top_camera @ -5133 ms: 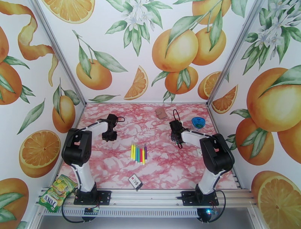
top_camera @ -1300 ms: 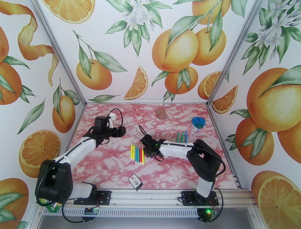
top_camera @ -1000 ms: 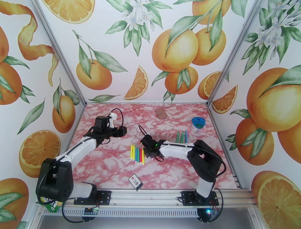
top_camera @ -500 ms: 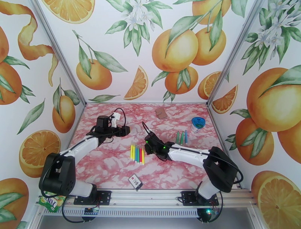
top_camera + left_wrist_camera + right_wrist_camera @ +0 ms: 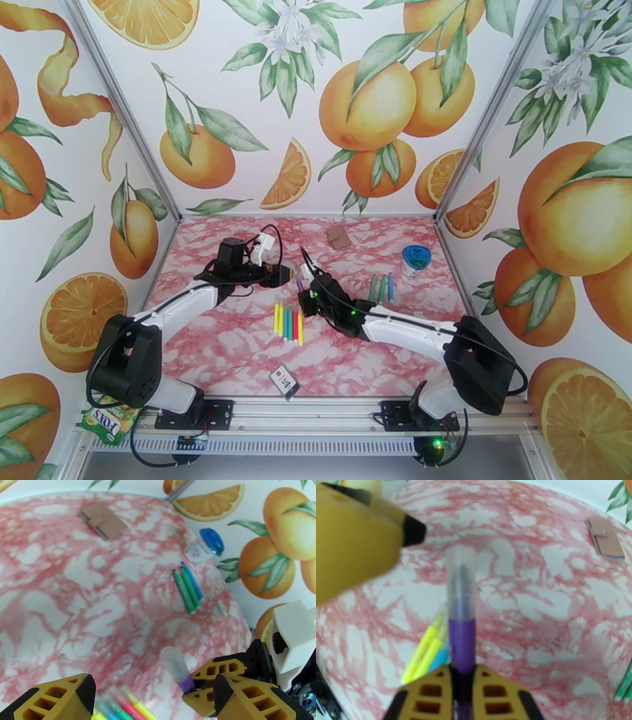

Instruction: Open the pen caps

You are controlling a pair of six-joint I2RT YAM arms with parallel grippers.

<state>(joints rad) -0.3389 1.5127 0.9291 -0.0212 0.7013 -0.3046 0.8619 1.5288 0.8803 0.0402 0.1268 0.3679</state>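
The right claw (image 5: 462, 679) grasps a purple marker (image 5: 462, 638), its cap (image 5: 461, 578) not yet off. The left claw (image 5: 152, 695), released, is near it; other markers (image 5: 288, 322) wait on the worktop (image 5: 237, 355)

Left claw (image 5: 153, 683) spread wide, right claw (image 5: 462, 675) clamped (both arms reaching inward, tips close).

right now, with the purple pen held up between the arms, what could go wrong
The right claw grips the purple pen only at its lower barrel, so a pull on the cap may drag the whole pen out. The open left claw is beside the cap, not around it; closing now could miss or knock the pen askew. A drop might scatter the markers below.
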